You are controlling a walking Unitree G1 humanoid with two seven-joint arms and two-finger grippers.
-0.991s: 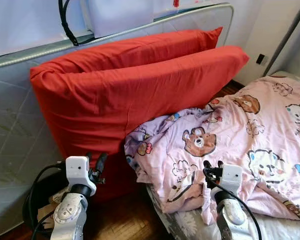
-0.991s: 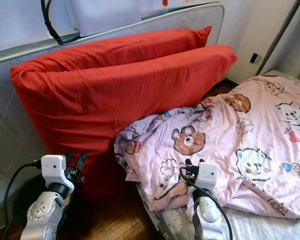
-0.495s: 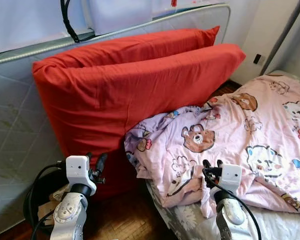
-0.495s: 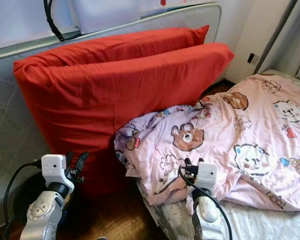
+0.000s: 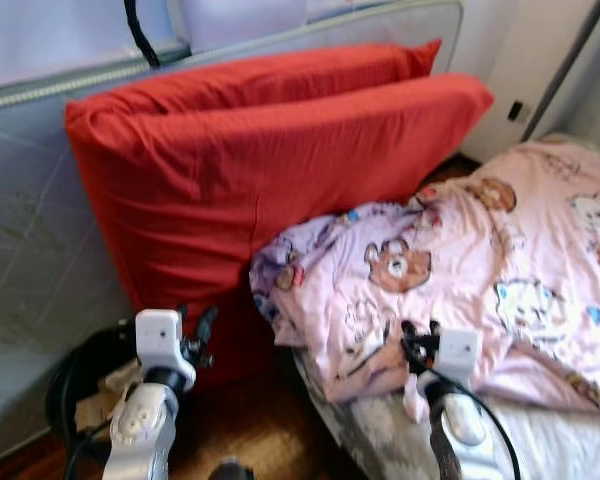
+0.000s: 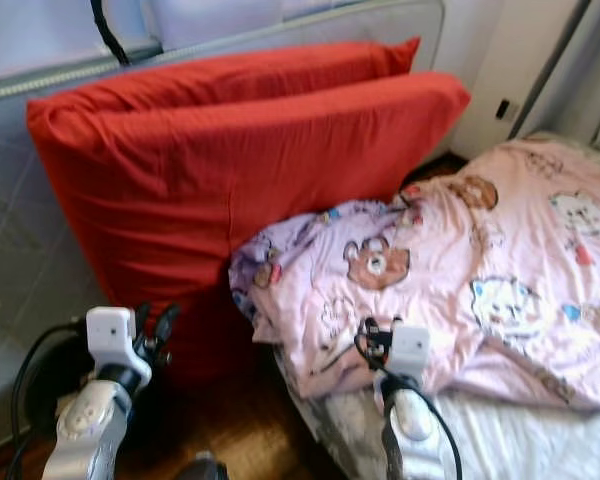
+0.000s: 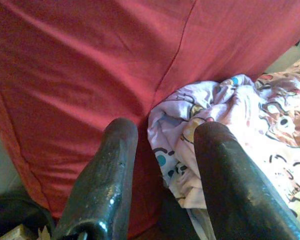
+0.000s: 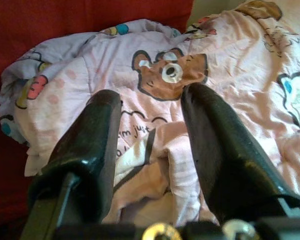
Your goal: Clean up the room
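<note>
A folded red cushion stands on edge, leaning against a grey quilted mattress [image 5: 30, 250] that is propped upright along the wall. A pink blanket [image 5: 480, 270] printed with cartoon bears and cats lies crumpled over the bed [image 5: 570, 450], and its bunched lilac end [image 6: 280, 280] touches the lower part of the red cushion. The right wrist view shows printed script on the blanket just beside the left finger; only the word "just" can be read. The left gripper [image 5: 193, 333] is held low in front of the red cushion, above the wooden floor [image 5: 250, 430], its jaws open with nothing between them. The right gripper [image 5: 417, 338] is held over the near edge of the blanket, its jaws also open and empty; the fingers [image 8: 225, 150] frame a brown bear print. A black bin stands on the floor at the foot of the mattress, beside the left arm. The head views are slightly blurred.
</note>
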